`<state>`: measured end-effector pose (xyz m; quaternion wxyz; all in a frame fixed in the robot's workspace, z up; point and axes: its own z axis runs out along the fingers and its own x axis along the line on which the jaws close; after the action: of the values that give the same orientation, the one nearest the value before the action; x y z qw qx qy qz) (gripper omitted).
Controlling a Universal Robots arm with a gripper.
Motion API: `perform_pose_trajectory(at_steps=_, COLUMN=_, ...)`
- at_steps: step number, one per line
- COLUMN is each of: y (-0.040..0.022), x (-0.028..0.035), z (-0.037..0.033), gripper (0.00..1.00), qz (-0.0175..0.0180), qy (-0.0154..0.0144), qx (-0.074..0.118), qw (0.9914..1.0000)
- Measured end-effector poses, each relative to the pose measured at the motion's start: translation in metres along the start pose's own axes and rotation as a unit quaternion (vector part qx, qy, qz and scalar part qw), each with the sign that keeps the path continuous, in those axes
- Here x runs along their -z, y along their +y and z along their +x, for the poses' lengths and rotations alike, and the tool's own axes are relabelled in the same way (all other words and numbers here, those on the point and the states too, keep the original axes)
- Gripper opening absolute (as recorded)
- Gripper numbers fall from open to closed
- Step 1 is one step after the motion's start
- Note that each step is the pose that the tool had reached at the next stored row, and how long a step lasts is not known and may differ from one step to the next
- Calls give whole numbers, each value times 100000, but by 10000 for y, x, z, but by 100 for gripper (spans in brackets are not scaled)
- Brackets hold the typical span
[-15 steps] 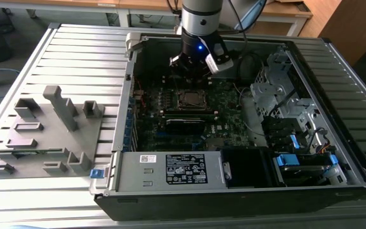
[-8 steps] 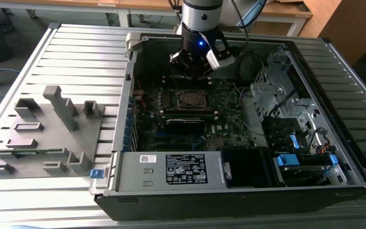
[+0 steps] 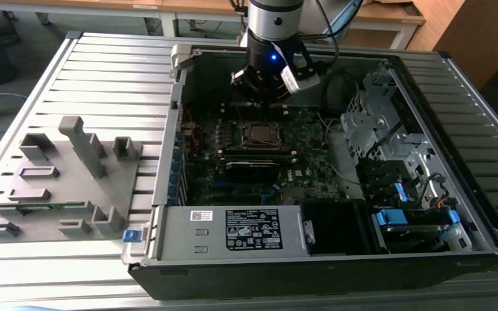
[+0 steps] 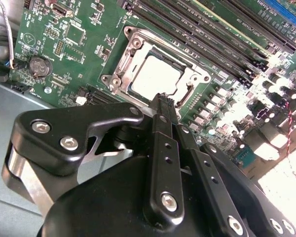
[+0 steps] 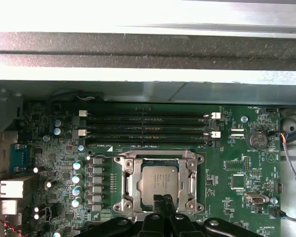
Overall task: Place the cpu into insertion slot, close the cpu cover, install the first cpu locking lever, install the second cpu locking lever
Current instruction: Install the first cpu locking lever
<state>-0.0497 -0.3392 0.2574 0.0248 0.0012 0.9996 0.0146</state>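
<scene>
Cpu (image 5: 157, 180) lies in the insertion slot (image 3: 258, 134), cpu cover (image 5: 129, 185) flat around it. Gripper (image 5: 163, 199), fingers (image 5: 158, 202) pinched together and empty, hovers at the slot's edge opposite the memory slots (image 5: 148, 126). Lever locking seems in hand, needing a precise push.

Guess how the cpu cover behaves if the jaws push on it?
Likely stiff: the cpu cover is a thin metal frame lying flat around the cpu. Probably won't slide sideways; screws show at the frame's corners. Its bare shiny metal may be slippery under the jaws.
</scene>
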Motion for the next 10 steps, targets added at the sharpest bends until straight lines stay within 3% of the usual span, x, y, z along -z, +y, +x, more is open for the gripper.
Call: perform_pose_trajectory(at_steps=10, y=0, x=4, z=19, gripper=10, qz=14, qy=7, qx=3, qw=100000)
